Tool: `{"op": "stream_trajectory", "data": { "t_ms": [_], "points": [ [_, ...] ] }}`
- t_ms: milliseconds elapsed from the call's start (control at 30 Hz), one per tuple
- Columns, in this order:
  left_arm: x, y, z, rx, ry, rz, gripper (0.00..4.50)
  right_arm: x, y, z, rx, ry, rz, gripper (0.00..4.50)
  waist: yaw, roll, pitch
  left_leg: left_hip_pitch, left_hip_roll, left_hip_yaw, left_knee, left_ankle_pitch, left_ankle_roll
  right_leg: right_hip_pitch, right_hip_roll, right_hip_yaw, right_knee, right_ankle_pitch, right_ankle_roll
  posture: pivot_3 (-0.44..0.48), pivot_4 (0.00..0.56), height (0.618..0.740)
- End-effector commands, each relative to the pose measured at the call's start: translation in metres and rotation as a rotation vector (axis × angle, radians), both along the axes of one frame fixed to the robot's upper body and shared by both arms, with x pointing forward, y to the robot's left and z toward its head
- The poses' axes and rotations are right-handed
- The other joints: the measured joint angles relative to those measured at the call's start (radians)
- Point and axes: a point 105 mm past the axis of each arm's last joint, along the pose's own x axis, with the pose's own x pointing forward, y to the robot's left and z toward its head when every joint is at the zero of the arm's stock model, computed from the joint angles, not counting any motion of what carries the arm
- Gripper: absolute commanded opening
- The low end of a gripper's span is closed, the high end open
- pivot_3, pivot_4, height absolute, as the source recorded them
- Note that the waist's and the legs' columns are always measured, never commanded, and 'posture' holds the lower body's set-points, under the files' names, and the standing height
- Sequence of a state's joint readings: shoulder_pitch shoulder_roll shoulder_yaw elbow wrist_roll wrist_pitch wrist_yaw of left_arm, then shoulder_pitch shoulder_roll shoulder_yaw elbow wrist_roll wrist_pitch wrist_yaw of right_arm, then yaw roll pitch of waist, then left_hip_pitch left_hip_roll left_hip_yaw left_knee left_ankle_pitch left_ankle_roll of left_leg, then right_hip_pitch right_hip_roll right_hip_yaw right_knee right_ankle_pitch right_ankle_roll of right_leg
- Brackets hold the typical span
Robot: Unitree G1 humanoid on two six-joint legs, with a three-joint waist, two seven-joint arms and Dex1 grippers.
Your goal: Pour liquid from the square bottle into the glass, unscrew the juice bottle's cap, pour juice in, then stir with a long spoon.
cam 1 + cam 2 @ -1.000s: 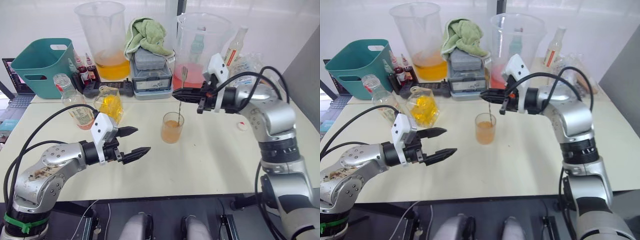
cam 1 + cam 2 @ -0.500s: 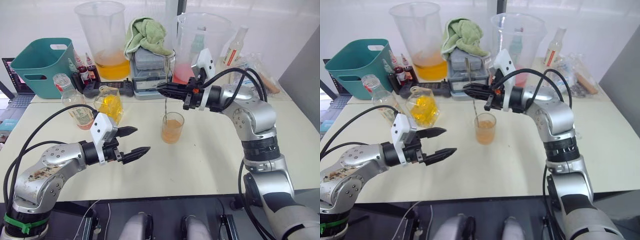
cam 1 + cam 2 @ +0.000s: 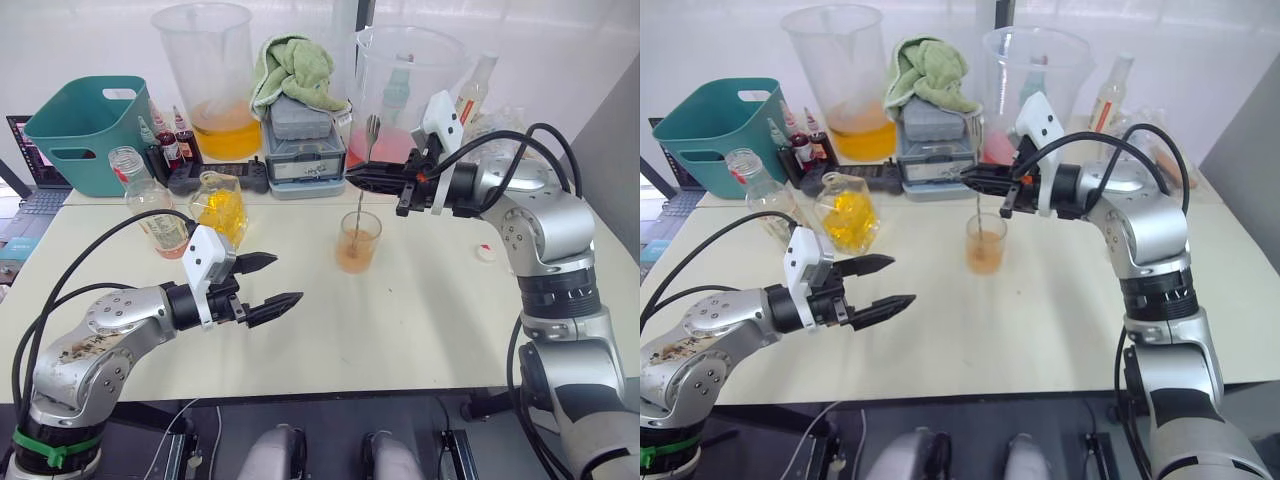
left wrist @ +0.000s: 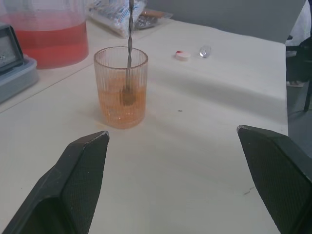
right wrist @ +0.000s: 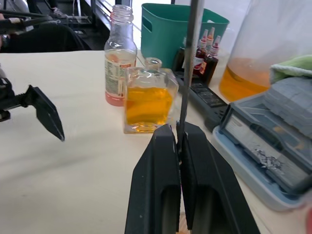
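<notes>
Clearly the work has reached its last step: the right gripper (image 3: 365, 181) has its two black fingers pinched tight on the thin shaft of the long spoon (image 3: 361, 205), holding it near upright so that the bowl end dips into the orange drink in the ribbed glass (image 3: 358, 242). Gripping high on the handle, above the rim, keeps the fingers clear of the glass and lets the tip reach the bottom — a sensible hold for stirring, in my judgement. The glass stands on the table (image 3: 430, 320) near its middle, directly below that gripper. The left gripper (image 3: 268, 282) hovers low over the table, well to the left of the glass, its fingers spread wide and holding nothing; it seems parked out of the way, though pointed toward the glass as if ready to steady it. Behind it, the square bottle (image 3: 218, 204) with yellow-orange liquid stands upright, and just beside it the juice bottle (image 3: 152, 211) stands open-necked with a little pink liquid left in the bottom — both set aside at the left, which suggests the pouring is done. A small white-and-red cap (image 3: 485, 252) lies on the table between the glass and the right arm, well apart from both bottles.
</notes>
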State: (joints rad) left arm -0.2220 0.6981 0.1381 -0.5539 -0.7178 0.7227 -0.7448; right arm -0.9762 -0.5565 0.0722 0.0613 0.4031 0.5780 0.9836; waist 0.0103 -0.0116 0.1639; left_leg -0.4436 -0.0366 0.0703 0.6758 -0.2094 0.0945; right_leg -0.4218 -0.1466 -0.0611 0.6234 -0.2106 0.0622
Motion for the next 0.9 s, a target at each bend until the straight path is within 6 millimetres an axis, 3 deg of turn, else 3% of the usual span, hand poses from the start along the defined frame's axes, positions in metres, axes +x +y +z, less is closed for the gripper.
{"op": "stream_trajectory", "data": {
  "t_ms": [33, 433, 900],
  "points": [
    [-0.003, -0.002, 0.01, -0.002, -0.053, -0.019, 4.45, -0.004, 0.0, 0.023, 0.031, -0.091, 0.009, 0.0, 0.0, 0.0, 0.0, 0.0, 0.0, 0.0, 0.0, 0.0, 0.0, 0.0, 0.0, 0.0, 0.0, 0.0, 0.0, 0.0, 0.15, 0.74],
    [-0.002, -0.003, 0.008, -0.011, -0.047, -0.016, 4.45, -0.016, 0.002, 0.04, 0.125, -0.04, 0.061, 0.0, -0.001, 0.0, 0.0, 0.0, 0.0, 0.0, 0.0, 0.0, 0.0, 0.0, 0.0, 0.0, 0.0, 0.0, 0.0, 0.0, 0.15, 0.74],
    [0.0, -0.007, 0.008, -0.022, -0.052, -0.029, 4.45, -0.004, -0.036, 0.05, 0.054, -0.078, -0.085, 0.0, 0.001, 0.0, 0.0, 0.0, 0.0, 0.0, 0.0, 0.0, 0.0, 0.0, 0.0, 0.0, 0.0, 0.0, -0.001, 0.0, 0.15, 0.74]
  ]
}}
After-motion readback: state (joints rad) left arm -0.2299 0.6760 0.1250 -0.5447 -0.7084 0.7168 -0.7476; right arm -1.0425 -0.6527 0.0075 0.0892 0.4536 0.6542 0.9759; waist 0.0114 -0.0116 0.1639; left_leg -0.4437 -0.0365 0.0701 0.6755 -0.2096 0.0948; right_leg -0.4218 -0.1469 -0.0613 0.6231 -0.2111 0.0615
